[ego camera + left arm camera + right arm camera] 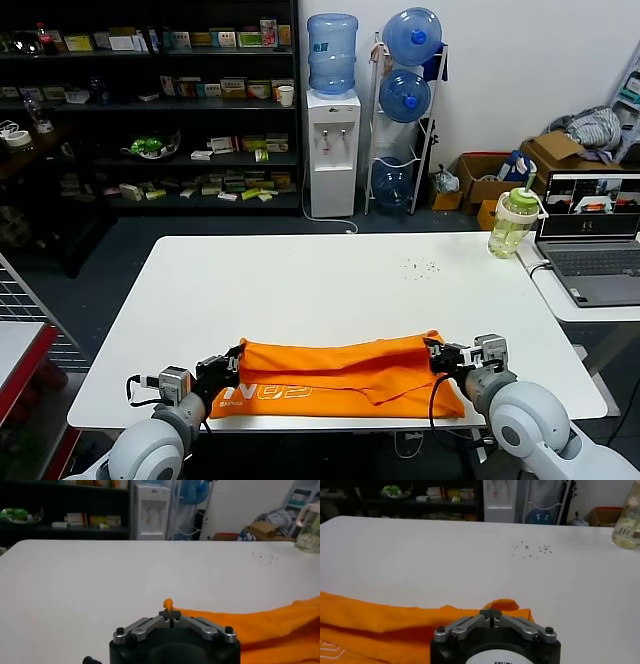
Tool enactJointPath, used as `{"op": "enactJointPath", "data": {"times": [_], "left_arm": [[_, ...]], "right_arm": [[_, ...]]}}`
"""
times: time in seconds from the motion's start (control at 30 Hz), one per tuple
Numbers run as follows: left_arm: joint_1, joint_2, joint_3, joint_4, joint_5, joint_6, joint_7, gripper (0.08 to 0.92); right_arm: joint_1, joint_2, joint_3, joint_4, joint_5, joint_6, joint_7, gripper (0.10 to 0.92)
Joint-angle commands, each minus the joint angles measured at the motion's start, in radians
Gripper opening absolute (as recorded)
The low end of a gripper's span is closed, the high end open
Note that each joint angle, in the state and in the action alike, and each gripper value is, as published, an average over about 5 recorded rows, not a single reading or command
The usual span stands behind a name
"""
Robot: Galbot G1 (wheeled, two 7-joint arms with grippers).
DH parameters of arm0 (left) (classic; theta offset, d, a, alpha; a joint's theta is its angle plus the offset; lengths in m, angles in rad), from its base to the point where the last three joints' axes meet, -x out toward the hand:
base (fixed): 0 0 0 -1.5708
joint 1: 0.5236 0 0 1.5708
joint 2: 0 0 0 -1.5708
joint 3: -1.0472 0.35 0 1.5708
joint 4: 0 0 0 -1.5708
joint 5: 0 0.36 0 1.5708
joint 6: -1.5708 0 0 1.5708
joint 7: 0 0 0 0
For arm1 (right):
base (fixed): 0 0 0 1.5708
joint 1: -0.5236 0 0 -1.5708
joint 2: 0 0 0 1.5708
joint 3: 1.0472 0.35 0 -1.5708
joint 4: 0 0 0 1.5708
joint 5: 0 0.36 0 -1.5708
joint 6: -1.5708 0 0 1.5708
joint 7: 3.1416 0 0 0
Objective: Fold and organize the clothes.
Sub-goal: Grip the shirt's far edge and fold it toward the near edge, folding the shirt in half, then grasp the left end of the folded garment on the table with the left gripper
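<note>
A: Where do we stand with the T-shirt [335, 378]?

B: It lies along the near edge of the counter [330, 280], already doubled into a long orange band with white lettering showing near its left end. We have the left claw [228, 368] pinched shut on the band's left end; in the left wrist view a small nub of orange cloth pokes up between the closed fingertips. The right claw [437, 356] is closed on the right end, where the fabric bunches up just ahead of it.

A: So which step is this?

B: We judge it a fold in progress, with both ends gripped. The next move likely calls for releasing both ends together, so the soft cloth is left lying on the counter.

A: And the surface around us?

B: White and smooth, with a scatter of dark specks [420, 267] toward the far right. A pale green bottle [514, 221] stands at the far right corner, beside a laptop [592, 240] on the neighbouring desk. Beyond are dark shelves [150, 100] and a water dispenser [331, 120].
</note>
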Motion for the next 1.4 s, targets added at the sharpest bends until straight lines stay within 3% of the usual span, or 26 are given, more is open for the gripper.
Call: {"op": "enactJointPath", "data": {"times": [0.03,0.23,0.47,0.83,0.97,1.07,1.3,1.4], "left_arm": [[0.042,0.012,-0.01,-0.027,0.007,0.015,-0.01,0.091],[0.057,0.018,-0.019,-0.033,0.02,0.027,-0.018,0.172],[0.077,0.006,-0.025,-0.009,0.06,0.025,-0.017,0.362],[0.088,-0.068,-0.025,0.068,0.095,0.004,-0.001,0.674],[0.076,-0.084,-0.018,0.096,0.095,0.004,0.002,0.783],[0.068,-0.092,-0.013,0.118,0.094,0.002,0.004,0.816],[0.056,-0.097,-0.007,0.145,0.094,0.001,0.002,0.814],[0.056,-0.098,-0.005,0.152,0.093,0.002,0.001,0.759]], "right_arm": [[-0.063,-0.02,0.027,0.043,-0.001,-0.013,0.0,0.129],[-0.08,-0.025,0.045,0.053,-0.012,-0.021,-0.021,0.266],[-0.111,-0.027,0.083,0.057,-0.015,-0.016,-0.023,0.466],[-0.139,-0.006,0.108,0.06,-0.033,-0.01,-0.028,0.778],[-0.137,-0.005,0.107,0.061,-0.032,-0.01,-0.028,0.818],[-0.139,-0.004,0.11,0.064,-0.032,-0.01,-0.028,0.822],[-0.145,-0.001,0.115,0.064,-0.032,-0.01,-0.029,0.823],[-0.144,0.002,0.113,0.063,-0.032,-0.011,-0.03,0.823]]}}
